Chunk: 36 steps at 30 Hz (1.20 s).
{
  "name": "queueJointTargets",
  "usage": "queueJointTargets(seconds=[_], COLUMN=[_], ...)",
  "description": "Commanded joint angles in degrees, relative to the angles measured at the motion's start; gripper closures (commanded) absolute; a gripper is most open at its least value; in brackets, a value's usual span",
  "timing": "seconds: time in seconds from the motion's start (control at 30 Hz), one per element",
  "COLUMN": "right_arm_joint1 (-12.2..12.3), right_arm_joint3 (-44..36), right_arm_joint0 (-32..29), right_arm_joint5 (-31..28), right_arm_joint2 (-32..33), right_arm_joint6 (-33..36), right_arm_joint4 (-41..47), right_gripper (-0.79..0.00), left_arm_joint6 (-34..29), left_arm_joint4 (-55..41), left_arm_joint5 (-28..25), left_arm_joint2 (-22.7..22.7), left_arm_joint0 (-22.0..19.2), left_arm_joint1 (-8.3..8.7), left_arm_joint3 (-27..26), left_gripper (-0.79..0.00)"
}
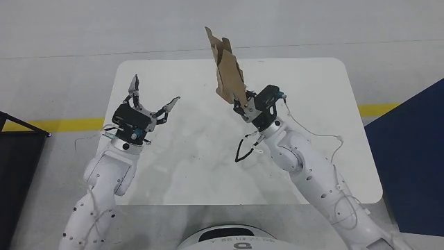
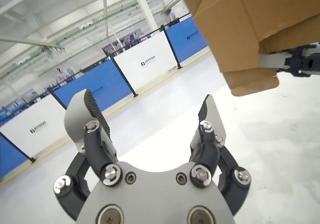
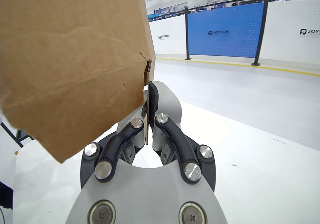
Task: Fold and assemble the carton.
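A flattened brown carton [image 1: 227, 68] is held upright above the middle of the white table [image 1: 319, 83], its flaps pointing up and away. My right gripper [image 1: 243, 103] is shut on its lower edge; the right wrist view has the cardboard [image 3: 72, 47] pinched between the fingers [image 3: 156, 100]. My left gripper [image 1: 152, 97] stands open over the table's left part, well to the left of the carton, with nothing between its fingers. From the left wrist view the carton [image 2: 240, 25] hangs beyond the open left gripper [image 2: 147, 110], with the right gripper's fingers [image 2: 272, 61] clamped on it.
The white table's surface around both arms is bare. A black frame [image 1: 17, 128] stands off the table's left side and a dark blue panel [image 1: 416, 160] to the right. A yellow floor line [image 1: 69, 123] runs behind.
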Motion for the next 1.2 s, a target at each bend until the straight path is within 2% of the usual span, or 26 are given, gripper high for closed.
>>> queueJointTargets(seconds=[0.0,0.23,0.63,0.87,1.17], right_arm_joint1=[-0.22,-0.82,-1.92,-2.25,-2.63], right_arm_joint3=[0.54,1.20,2.73,3.00,3.45], right_arm_joint0=[0.20,-0.03,0.98,1.27,1.95], right_arm_joint5=[-0.45,-3.50,-5.55,-5.90,-6.22], right_arm_joint2=[-0.44,-1.68,-3.91,-3.83,-3.53], right_arm_joint6=[-0.35,-1.91,-1.87,-1.38,-0.84], right_arm_joint4=[0.88,3.53,4.78,5.00,5.13], right_gripper=[0.000,0.000,0.000,0.000,0.000], left_arm_joint6=[1.94,2.57,-2.39,-3.57,-4.30], left_arm_joint4=[3.16,9.78,15.56,16.56,15.95], left_arm_joint5=[2.00,6.98,13.06,12.92,14.94], left_arm_joint2=[1.80,8.11,16.84,18.76,18.69], left_arm_joint0=[-0.49,-3.06,-9.72,-11.06,-12.18], left_arm_joint1=[-0.15,-0.91,-2.68,-3.17,-3.66], left_arm_joint3=[-0.46,0.36,3.94,4.49,5.32], left_gripper=[-0.785,-0.785,-0.785,-0.785,-0.785])
